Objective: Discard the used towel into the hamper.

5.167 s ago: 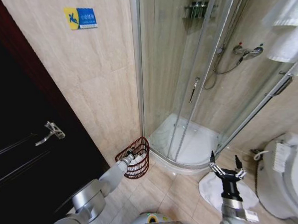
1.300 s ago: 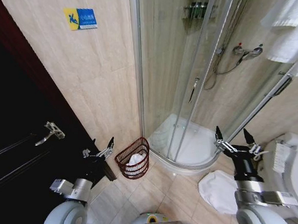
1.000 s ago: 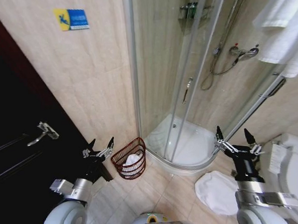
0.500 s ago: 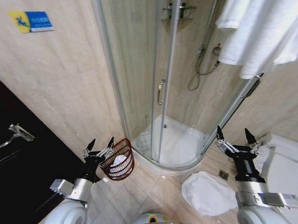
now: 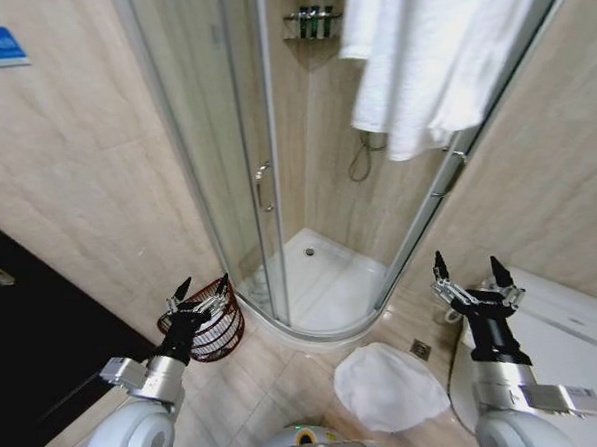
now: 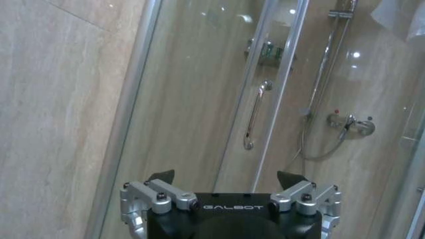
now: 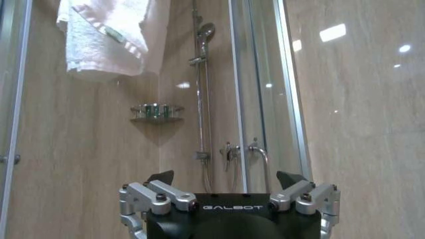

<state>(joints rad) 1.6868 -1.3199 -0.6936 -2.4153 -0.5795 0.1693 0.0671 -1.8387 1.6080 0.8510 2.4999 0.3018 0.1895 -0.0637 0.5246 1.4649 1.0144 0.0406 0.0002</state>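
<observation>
a bathroom scene from the robot's head camera: the hamper (image 5: 206, 328), a dark reddish-brown open-weave basket, stands on the tiled floor at the lower left of the frame, against the wall and just beside the curved base of the glass shower enclosure (image 5: 245, 166). the left gripper (image 5: 202, 289) is raised in front of it, covering much of its rim, with its fingers spread apart and nothing between them; the left wrist view shows the same spread jaws pointed at the shower door. at the lower right of the frame the right gripper (image 5: 474, 279) is held up near the white toilet (image 5: 575, 334), its fingers likewise apart and empty, with the right wrist view looking toward the shower fittings and a hanging white towel (image 7: 106, 35).

a white item sits inside the hamper and can be made out here through the open weave, though the left gripper hides part of its opening. a round white cloth (image 5: 390, 387) lies flat on the floor at lower centre, well apart from the hamper; whether it is a bath mat or another item to discard cannot be told. more white towels (image 5: 439, 46) hang from the rail at the upper right. with both grippers empty and neither reaching for anything, the drop into the hamper appears either finished or not in hand at this moment; the pictures alone do not settle which.
</observation>
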